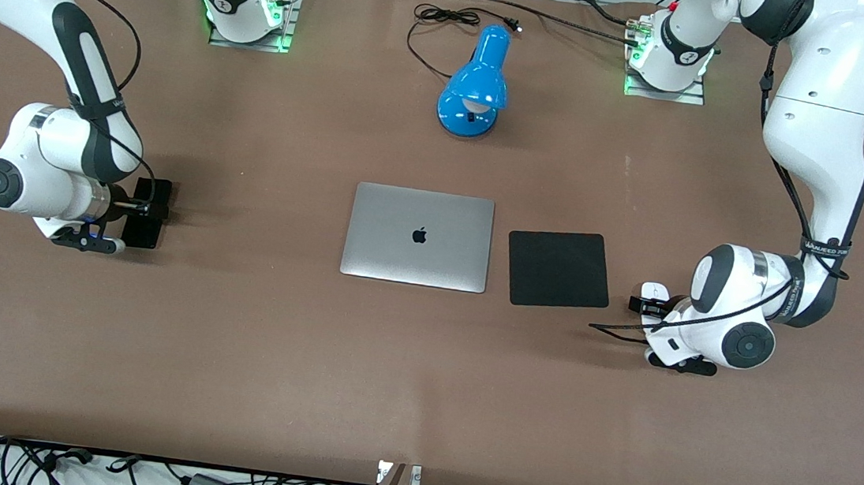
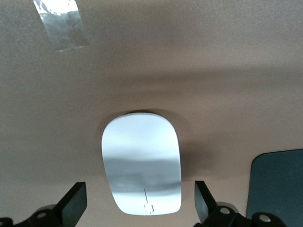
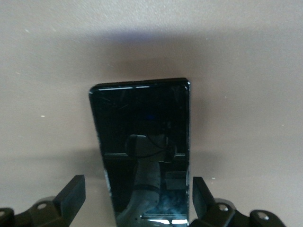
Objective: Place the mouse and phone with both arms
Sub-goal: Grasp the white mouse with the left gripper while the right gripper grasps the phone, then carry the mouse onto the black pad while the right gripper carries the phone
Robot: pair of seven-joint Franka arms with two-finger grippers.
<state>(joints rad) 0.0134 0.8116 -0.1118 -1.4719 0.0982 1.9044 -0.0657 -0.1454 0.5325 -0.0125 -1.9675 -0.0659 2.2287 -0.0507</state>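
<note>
One mouse | one phone | left gripper jaws spread astride mouse | right gripper jaws spread astride phone

Closed laptop near mouse pad, blue lamp.

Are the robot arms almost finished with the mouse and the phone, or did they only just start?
Just starting. Nothing looks placed yet. The left gripper is open with a finger on each side of the mouse, which lies on the table beside the mouse pad. The right gripper is open around the phone, which also lies flat. Still left: gripping, lifting and placing both.
</note>
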